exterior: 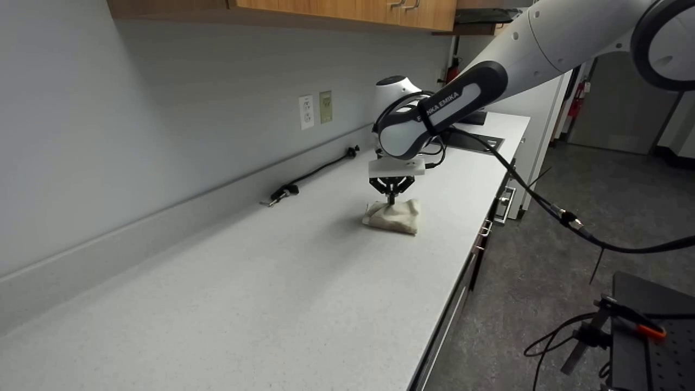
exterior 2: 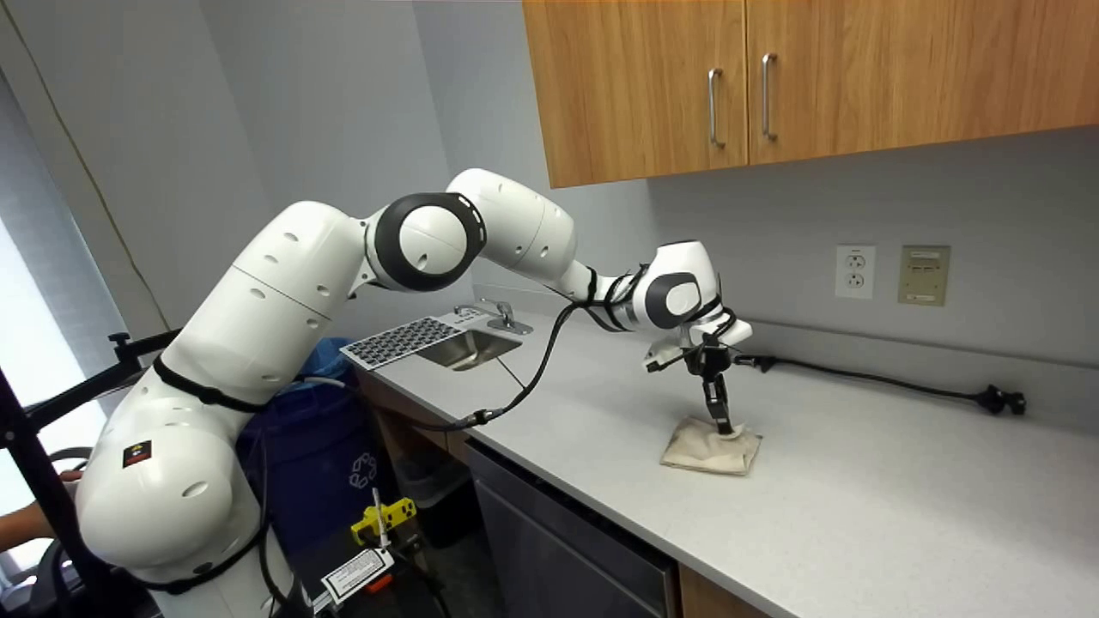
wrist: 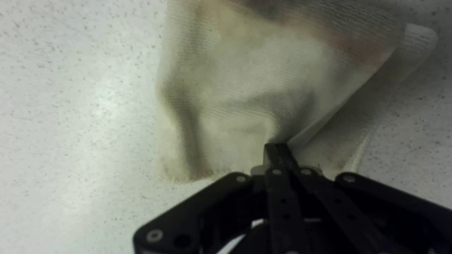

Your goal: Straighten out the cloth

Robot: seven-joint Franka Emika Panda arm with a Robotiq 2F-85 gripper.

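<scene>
Pinching cloth (wrist: 261, 77) on countertop (exterior: 260, 282) w/ closed gripper (wrist: 279, 150), near one edge. Lying mostly up-frame from there in wrist view; can't call long axis, too rumpled. Prob. needs lift + pull away from bulk to unfold, low & slow IMO.

Blk cable-like item (exterior 2: 884, 378) laid nearer wall (exterior 2: 1022, 215) than claw (exterior 2: 724, 427); outlet (exterior 2: 855, 271), cabs (exterior 2: 635, 86) mtd. higher than claw; sink (exterior 2: 470, 350) set well apart from claw.

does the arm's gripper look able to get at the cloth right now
Yes, most likely: the gripper is down at the cloth, jaws shut and apparently pinching a fold, with nothing visible in its way.
</scene>
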